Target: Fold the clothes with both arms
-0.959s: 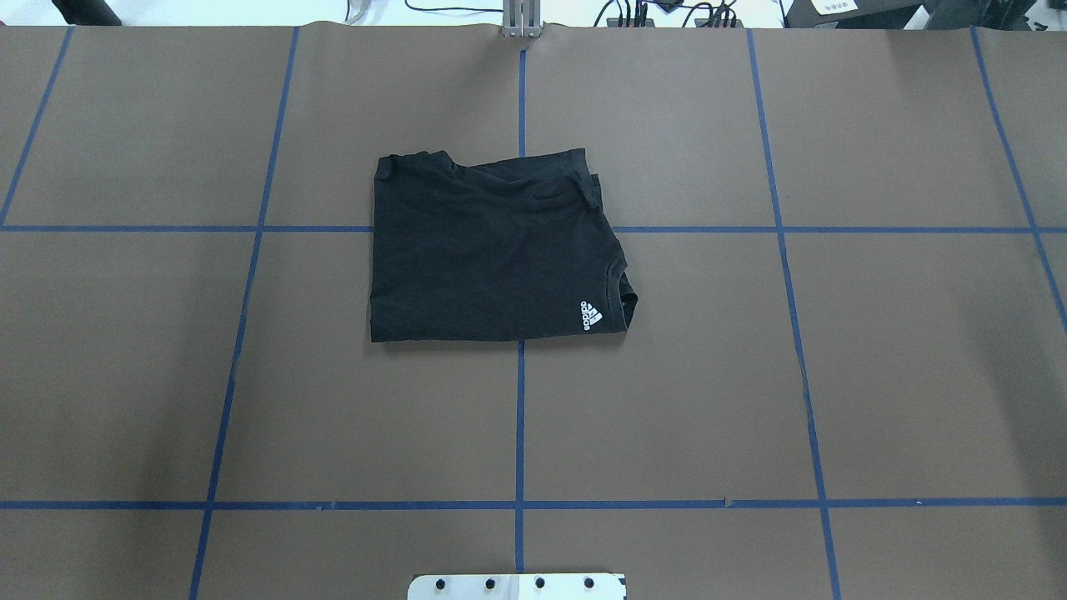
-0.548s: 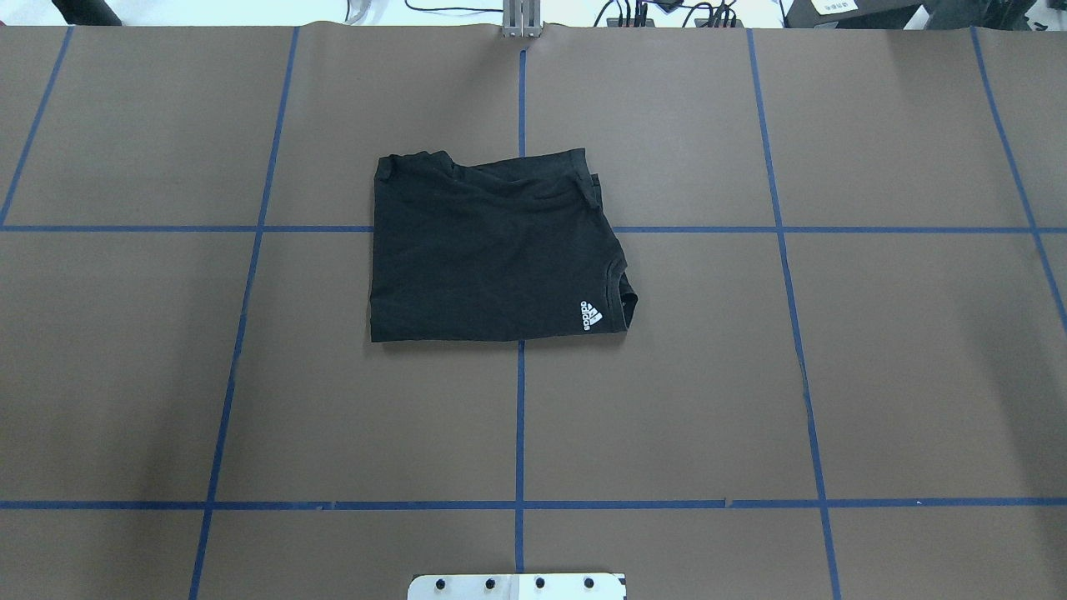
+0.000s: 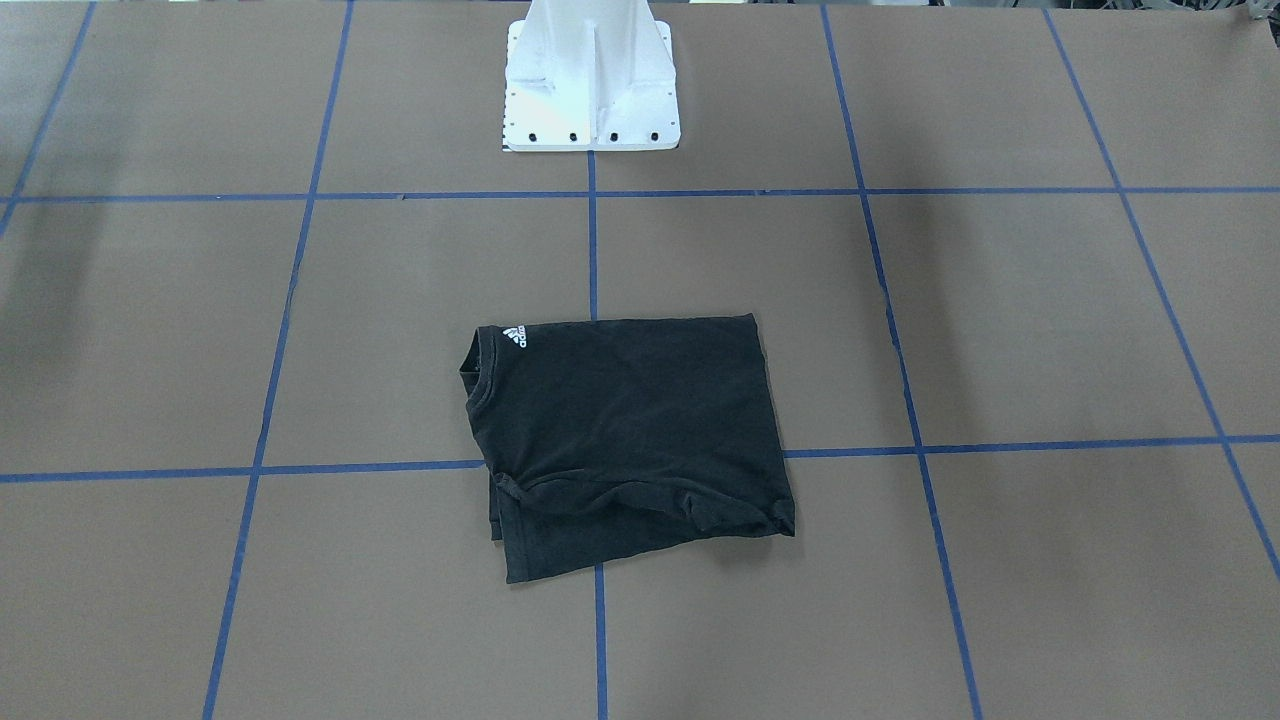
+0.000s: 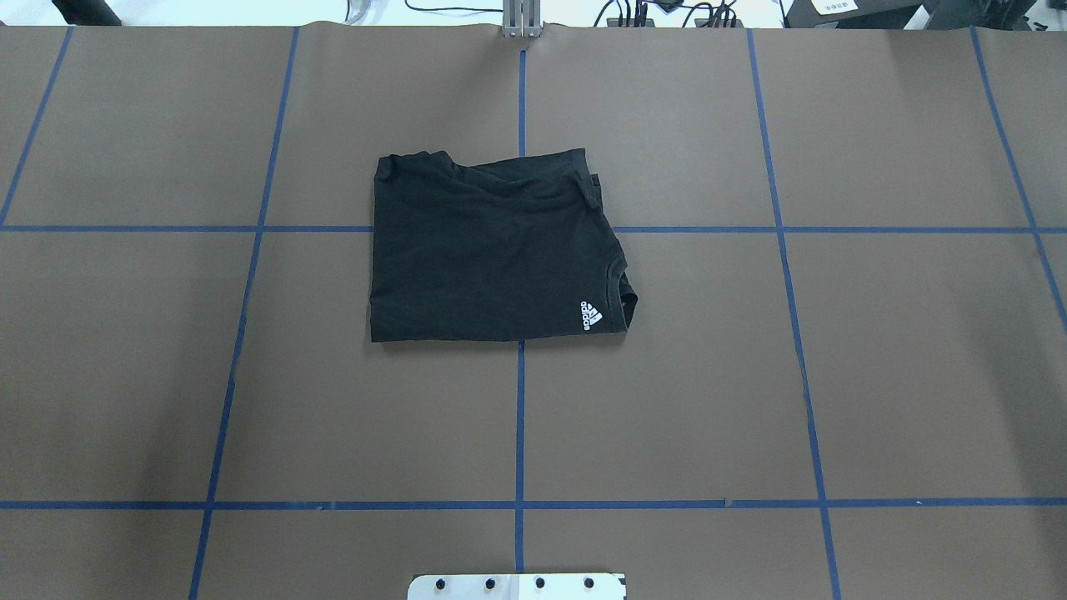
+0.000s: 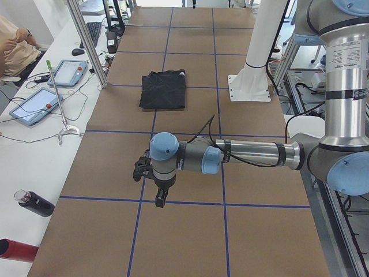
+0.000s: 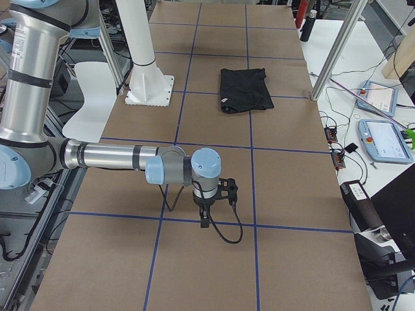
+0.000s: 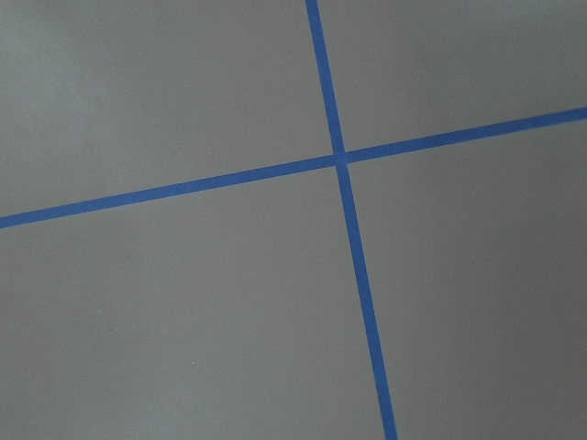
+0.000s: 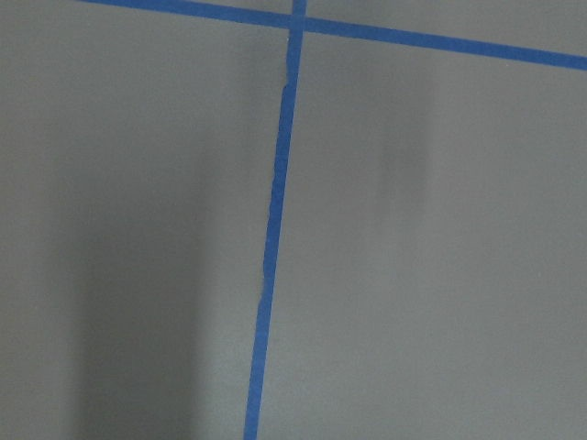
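Note:
The black T-shirt (image 4: pixel 492 250) lies folded into a rough rectangle at the middle of the brown table, its white Adidas logo (image 4: pixel 590 315) facing up. It also shows in the front-facing view (image 3: pixel 630 430) and both side views (image 5: pixel 164 89) (image 6: pixel 245 89). The graphic is visible. The left gripper (image 5: pixel 159 201) points down well above the table at my left end, far from the shirt. The right gripper (image 6: pixel 203 222) does the same at my right end. I cannot tell whether either is open or shut. Both wrist views show only table and blue tape.
The white pedestal base (image 3: pixel 590 90) stands behind the shirt. Blue tape lines grid the table (image 4: pixel 792 375). A side bench holds tablets (image 5: pixel 34 104) and a dark bottle (image 5: pixel 34 203). A metal post (image 5: pixel 86 40) stands at the table's edge. A person (image 5: pixel 14 43) sits there.

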`<state>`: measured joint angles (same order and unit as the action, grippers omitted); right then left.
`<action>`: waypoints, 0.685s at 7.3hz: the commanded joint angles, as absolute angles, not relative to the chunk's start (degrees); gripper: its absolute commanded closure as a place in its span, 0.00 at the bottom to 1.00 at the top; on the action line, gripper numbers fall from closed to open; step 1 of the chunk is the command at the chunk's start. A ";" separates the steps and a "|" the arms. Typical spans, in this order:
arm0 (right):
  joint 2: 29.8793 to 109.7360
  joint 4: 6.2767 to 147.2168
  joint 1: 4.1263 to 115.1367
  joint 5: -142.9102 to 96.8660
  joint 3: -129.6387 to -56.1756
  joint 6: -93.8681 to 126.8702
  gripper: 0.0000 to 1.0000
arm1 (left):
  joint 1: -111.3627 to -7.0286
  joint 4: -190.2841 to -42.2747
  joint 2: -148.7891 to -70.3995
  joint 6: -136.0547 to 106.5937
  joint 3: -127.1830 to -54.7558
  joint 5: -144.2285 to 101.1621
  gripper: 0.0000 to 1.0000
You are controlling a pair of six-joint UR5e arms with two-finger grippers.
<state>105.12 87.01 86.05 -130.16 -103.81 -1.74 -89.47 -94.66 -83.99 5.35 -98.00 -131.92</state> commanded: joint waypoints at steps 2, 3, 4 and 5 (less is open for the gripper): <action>105.12 86.92 86.04 -130.34 -104.24 -1.76 0.00 | -89.47 -94.66 -83.94 5.36 -97.39 -131.92 0.00; 105.12 86.58 86.04 -130.34 -104.41 -1.76 0.00 | -89.47 -94.66 -83.94 5.36 -97.21 -131.92 0.00; 105.20 85.18 86.04 -130.25 -104.33 -1.76 0.00 | -89.47 -94.66 -83.94 5.36 -97.12 -131.92 0.00; 105.21 84.99 86.04 -130.25 -104.33 -1.50 0.00 | -89.47 -94.66 -83.94 5.36 -97.03 -131.92 0.00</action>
